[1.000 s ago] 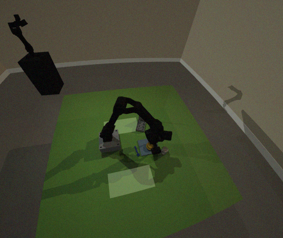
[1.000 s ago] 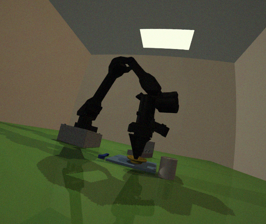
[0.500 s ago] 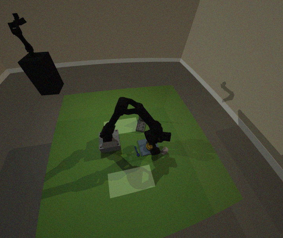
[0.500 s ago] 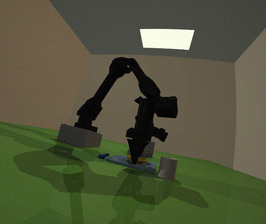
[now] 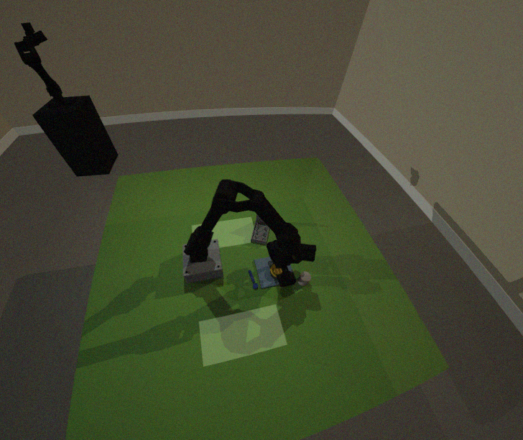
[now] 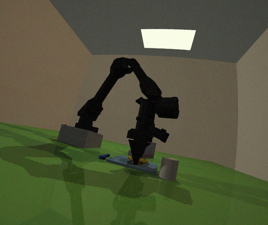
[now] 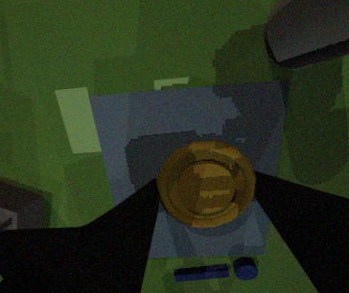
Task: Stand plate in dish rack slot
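- Grasping step: an orange round plate (image 5: pixel 275 272) (image 6: pixel 144 160) (image 7: pixel 209 187) lies flat on a blue square board (image 5: pixel 261 273) (image 6: pixel 118 159) (image 7: pixel 161 112).
- Black gripper (image 5: pixel 284 278) (image 6: pixel 136 163) (image 7: pixel 202 180): fingers wide, astride its rim; cannot tell whether pinching.
- Next: secure grip, then lift.
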Available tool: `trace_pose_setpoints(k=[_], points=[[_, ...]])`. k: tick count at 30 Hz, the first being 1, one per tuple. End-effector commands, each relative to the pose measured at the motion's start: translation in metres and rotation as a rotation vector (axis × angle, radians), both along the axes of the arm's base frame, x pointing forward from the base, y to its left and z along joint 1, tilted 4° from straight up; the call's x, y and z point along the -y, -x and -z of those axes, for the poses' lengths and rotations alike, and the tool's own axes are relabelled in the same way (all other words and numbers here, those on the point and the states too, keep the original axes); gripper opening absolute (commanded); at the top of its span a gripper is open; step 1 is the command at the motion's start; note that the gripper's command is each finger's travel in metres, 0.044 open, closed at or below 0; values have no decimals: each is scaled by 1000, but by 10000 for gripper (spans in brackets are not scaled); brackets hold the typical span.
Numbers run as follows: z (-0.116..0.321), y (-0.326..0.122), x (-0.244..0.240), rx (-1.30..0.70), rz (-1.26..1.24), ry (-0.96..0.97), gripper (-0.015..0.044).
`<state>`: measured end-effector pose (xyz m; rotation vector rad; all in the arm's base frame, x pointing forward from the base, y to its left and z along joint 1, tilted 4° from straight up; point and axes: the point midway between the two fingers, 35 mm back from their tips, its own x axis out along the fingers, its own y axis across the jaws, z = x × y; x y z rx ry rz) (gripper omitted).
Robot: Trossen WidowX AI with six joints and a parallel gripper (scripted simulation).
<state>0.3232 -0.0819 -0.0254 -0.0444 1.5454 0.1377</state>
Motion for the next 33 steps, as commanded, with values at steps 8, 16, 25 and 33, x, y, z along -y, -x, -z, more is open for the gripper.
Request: trace_pose_setpoints(k=[8,16,25,33], points=[[-34,-8,5,2,5,-1,50],[-75,-13,9,3,5,-1,0],[-118,-14,13,3,5,0,0],[-151,-14,15,3,5,0,0]])
